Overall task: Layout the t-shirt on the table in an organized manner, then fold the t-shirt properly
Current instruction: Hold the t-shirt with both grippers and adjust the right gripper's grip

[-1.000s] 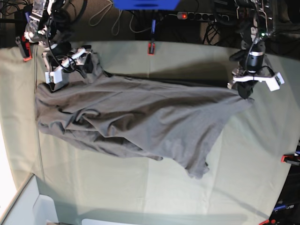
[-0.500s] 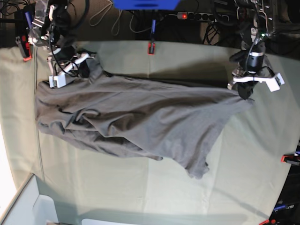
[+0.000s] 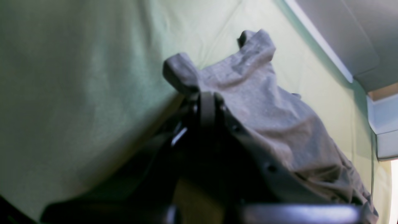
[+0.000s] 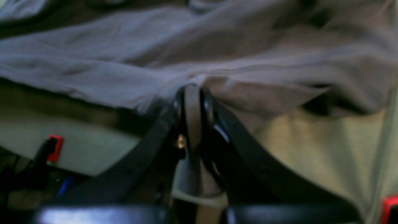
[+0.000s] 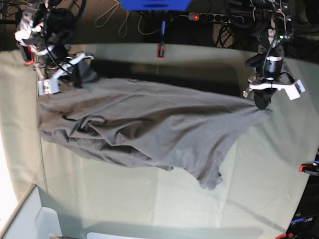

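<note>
The grey t-shirt (image 5: 149,124) lies stretched and wrinkled across the far half of the green table (image 5: 259,174). One loose corner hangs toward the front middle. My right gripper (image 5: 77,74), at the base view's left, is shut on the shirt's far-left edge and holds it raised. The right wrist view shows the fingers (image 4: 192,90) pinching a fold of the shirt (image 4: 217,56). My left gripper (image 5: 261,102), at the base view's right, is shut on the shirt's right corner. The left wrist view shows the gripper (image 3: 206,96) clamped on that corner (image 3: 279,124).
Red clamps sit at the table's far edge (image 5: 160,51) and right edge (image 5: 305,168). A white box (image 5: 30,219) stands at the front left corner. A power strip and cables (image 5: 209,17) lie behind the table.
My right gripper has moved up and shut on the shirt. My left gripper has barely moved.
</note>
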`<state>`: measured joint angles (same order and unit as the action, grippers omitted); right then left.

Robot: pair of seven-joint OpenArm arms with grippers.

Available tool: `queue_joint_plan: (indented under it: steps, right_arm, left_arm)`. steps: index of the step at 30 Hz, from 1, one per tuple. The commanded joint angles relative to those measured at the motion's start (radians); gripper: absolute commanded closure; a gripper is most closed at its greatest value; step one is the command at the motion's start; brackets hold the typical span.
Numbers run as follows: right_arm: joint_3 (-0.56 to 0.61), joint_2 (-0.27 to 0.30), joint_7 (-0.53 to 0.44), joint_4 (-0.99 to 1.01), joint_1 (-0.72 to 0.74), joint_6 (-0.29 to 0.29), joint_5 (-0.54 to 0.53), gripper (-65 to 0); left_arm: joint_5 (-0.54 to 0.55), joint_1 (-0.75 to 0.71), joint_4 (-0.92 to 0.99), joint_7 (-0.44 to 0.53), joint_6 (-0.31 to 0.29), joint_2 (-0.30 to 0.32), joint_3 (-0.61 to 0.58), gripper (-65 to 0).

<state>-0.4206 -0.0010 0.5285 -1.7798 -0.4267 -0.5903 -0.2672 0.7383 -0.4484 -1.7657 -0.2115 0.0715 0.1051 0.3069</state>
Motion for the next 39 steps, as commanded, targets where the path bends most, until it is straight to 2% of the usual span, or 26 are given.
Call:
queue_joint_plan:
  steps: [1, 7, 9, 14, 16, 20, 22, 24, 32, 37, 39]
  right_arm:
    - [-0.019, 0.005, -0.02, -0.033, -0.002, -0.023, -0.014, 0.0]
    - [-0.059, 0.0, -0.015, -0.068, 0.002, -0.041, -0.013, 0.0]
    - [-0.059, -0.001, -0.014, -0.045, 0.004, -0.061, -0.011, 0.0]
    - [-0.056, -0.001, -0.014, 0.076, 0.027, -0.061, -0.01, -0.1]
    - [-0.056, 0.0, -0.014, 0.122, 0.033, -0.061, -0.01, -5.7]
    - [-0.056, 0.0, -0.014, 0.169, 0.045, -0.061, -0.01, -22.3]
    - [-0.056, 0.0, -0.014, 0.186, 0.045, -0.061, -0.01, -27.9]
    - [-0.037, 0.0, -0.014, 0.203, 0.045, -0.061, -0.01, -28.3]
    - [0.153, 0.037, -0.014, 0.214, 0.022, -0.059, -0.01, -28.4]
    - [0.164, 0.037, -0.014, 0.215, 0.024, -0.056, -0.008, -28.4]
    - [0.164, 0.039, -0.017, 0.215, 0.025, -0.027, -0.008, -28.4]
  left_arm:
    - [0.0, 0.0, -0.02, 0.022, -0.009, 0.008, 0.005, -0.1]
    - [0.0, 0.006, -0.012, 0.022, -0.009, 0.006, 0.004, -0.1]
    - [-0.001, 0.009, -0.01, 0.022, -0.009, 0.006, 0.004, -0.1]
    - [-0.001, 0.01, -0.009, 0.022, -0.009, 0.006, 0.004, -0.1]
    - [-0.001, 0.012, -0.003, 0.022, -0.009, 0.006, 0.004, -0.1]
    - [-0.001, 0.027, 0.028, 0.022, -0.009, 0.006, 0.004, -0.1]
    - [-0.001, 0.03, 0.034, 0.022, -0.009, 0.006, 0.004, -0.1]
    - [-0.001, 0.03, 0.034, 0.022, -0.009, 0.006, 0.004, -0.1]
    - [-0.001, 0.032, 0.034, 0.022, -0.009, 0.006, 0.004, -0.1]
    - [-0.001, 0.032, 0.034, 0.022, -0.009, 0.006, 0.004, -0.1]
    - [-0.001, 0.032, 0.034, 0.022, -0.009, 0.006, 0.004, -0.1]
